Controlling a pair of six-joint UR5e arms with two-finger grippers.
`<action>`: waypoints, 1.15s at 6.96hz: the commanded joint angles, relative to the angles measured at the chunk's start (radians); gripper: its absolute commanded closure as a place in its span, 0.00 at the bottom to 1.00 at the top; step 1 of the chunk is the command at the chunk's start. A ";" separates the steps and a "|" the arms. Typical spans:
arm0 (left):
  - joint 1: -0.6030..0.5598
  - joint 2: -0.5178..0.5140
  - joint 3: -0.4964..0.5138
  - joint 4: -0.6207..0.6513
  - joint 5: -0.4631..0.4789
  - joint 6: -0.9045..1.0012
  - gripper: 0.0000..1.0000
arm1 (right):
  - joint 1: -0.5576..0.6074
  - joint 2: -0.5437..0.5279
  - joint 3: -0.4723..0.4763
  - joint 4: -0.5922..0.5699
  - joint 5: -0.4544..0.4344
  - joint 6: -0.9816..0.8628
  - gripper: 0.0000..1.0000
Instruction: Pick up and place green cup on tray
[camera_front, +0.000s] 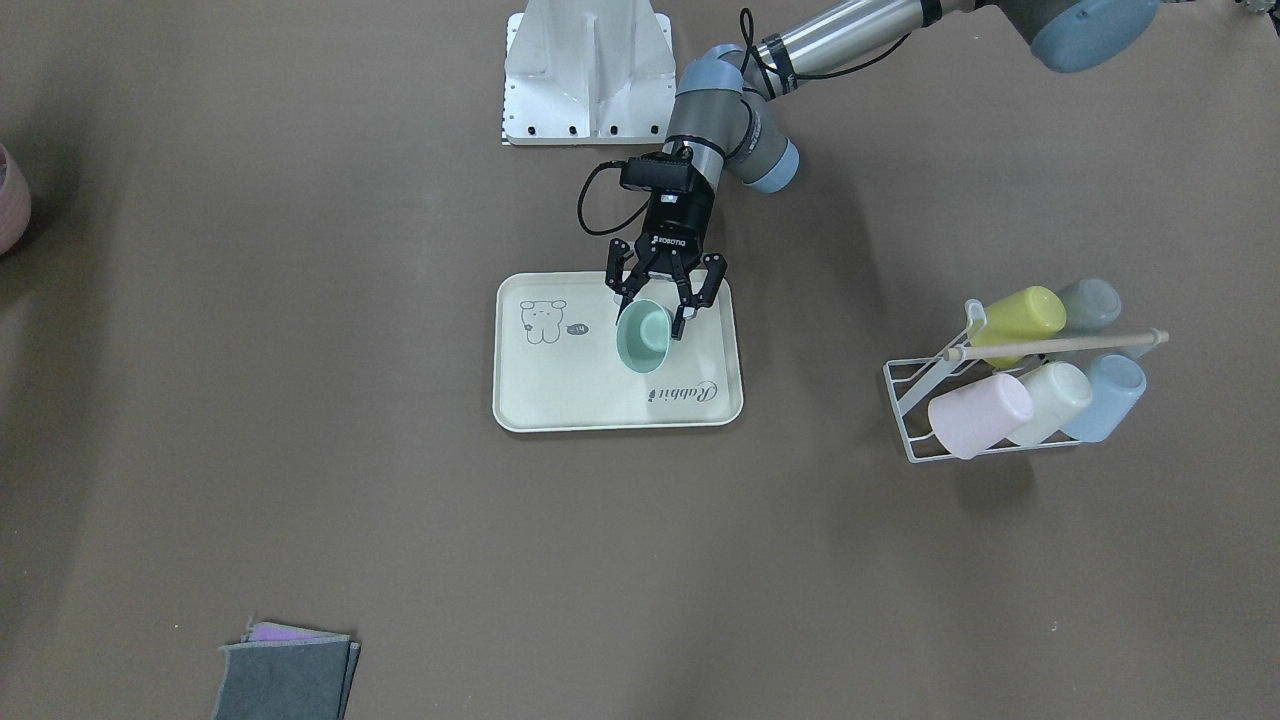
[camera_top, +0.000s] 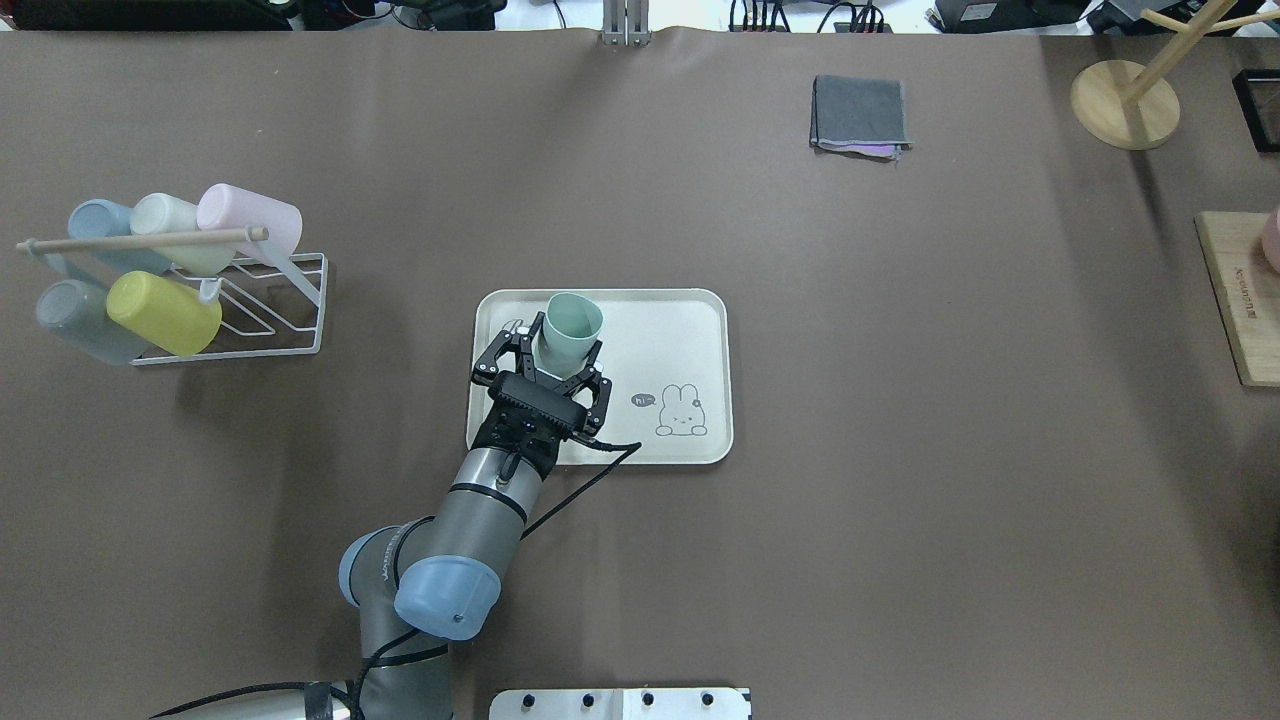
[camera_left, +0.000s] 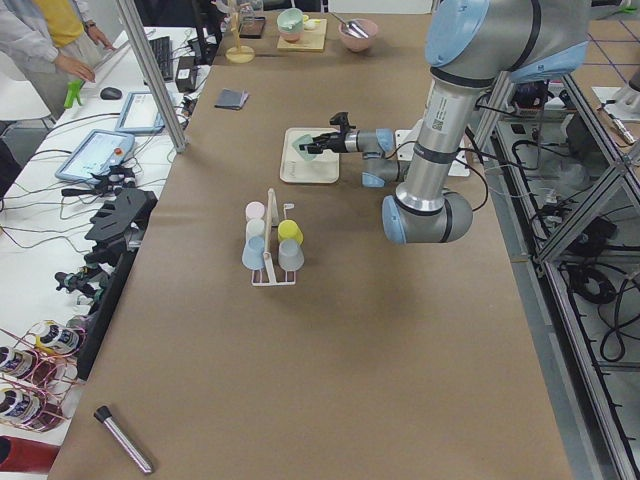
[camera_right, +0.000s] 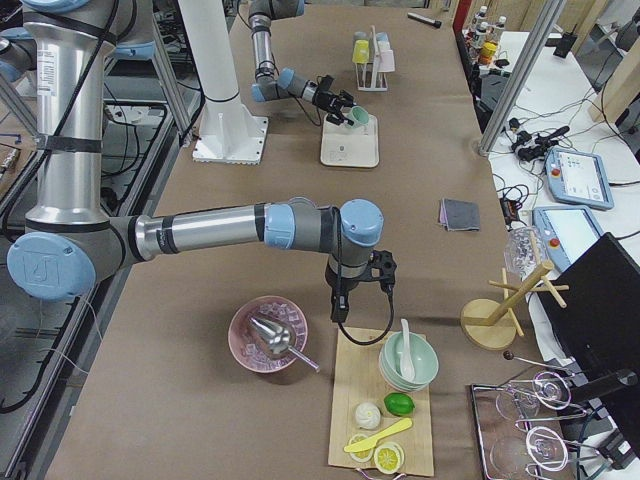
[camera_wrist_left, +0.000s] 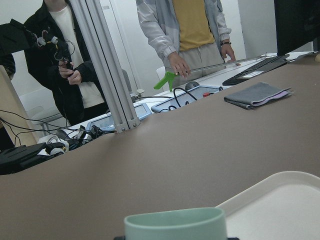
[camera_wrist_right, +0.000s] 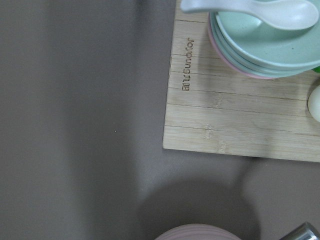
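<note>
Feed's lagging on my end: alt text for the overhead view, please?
The left hand holds a green cup upright at the left end of a cream tray in the middle of the table. A wire rack with five cups stands far left; a folded grey cloth lies at the far side.

The mint-green plastic cup (camera_top: 572, 325) is held above the cream rectangular tray's (camera_top: 685, 320) left half, between my left hand's (camera_front: 651, 320) fingers.
</note>
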 joint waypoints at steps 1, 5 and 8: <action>-0.001 -0.049 0.049 0.001 -0.001 0.000 0.35 | 0.000 -0.001 -0.001 0.000 -0.001 0.000 0.00; 0.001 -0.069 0.071 0.027 -0.003 -0.009 0.35 | 0.000 -0.002 -0.001 0.000 -0.001 0.000 0.00; 0.001 -0.063 0.079 0.027 -0.001 -0.043 0.35 | 0.000 -0.002 -0.001 0.000 0.000 0.000 0.00</action>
